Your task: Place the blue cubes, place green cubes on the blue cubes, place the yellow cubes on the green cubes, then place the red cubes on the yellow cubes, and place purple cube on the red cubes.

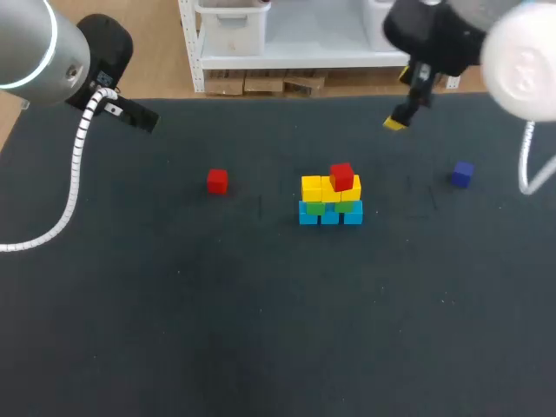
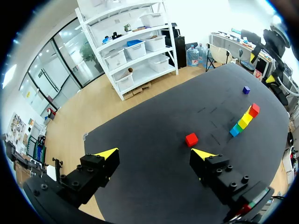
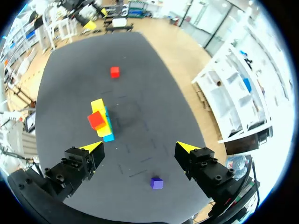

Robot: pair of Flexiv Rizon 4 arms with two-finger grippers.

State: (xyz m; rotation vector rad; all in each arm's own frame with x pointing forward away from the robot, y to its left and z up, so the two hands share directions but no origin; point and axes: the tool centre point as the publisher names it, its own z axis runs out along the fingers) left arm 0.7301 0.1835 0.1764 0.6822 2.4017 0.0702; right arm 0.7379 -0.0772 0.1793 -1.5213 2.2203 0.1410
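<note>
Though only one red cube [image 1: 341, 176] sits on top so far, the stack [image 1: 330, 198] stands mid-table [image 1: 261, 330]. It has a row of blue cubes [image 1: 330, 215] at the base, green cubes [image 1: 316, 208] on them and yellow cubes [image 1: 314, 187] above. The top red cube sits tilted on the yellows, toward the stack's 3 o'clock end. A loose red cube [image 1: 217, 181] lies at 9 o'clock from the stack, well apart. The purple cube [image 1: 461, 174] lies at 3 o'clock, also well apart, on the table. The left gripper [image 2: 156, 154] is up at 10 o'clock over the far table edge, fingers spread wide, holding nothing. The loose red cube is ahead of it. The right gripper [image 3: 139, 147] hangs at 1 o'clock from the stack, fingers also spread wide and empty. The purple cube is on the table to the right of it, untouched.
</note>
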